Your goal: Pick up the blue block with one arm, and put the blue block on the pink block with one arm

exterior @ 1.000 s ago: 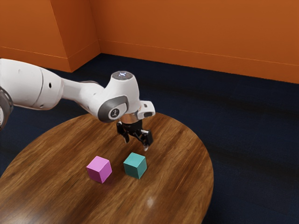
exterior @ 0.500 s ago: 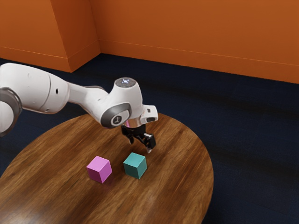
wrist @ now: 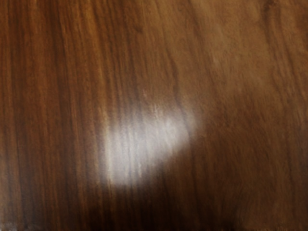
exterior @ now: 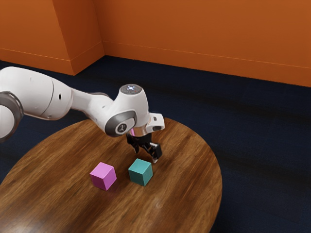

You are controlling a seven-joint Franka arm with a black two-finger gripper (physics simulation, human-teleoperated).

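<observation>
1. The blue block (exterior: 140,172) sits on the wooden table (exterior: 189,194), just to the exterior view's right of the pink block (exterior: 103,175), close but apart.
2. It lies just below the gripper (exterior: 146,151) and slightly nearer the camera, so the descent needs a small shift toward the near side.
3. The gripper's fingers are spread and hold nothing. The hand points down, and the arm reaches in from the exterior view's left.
</observation>
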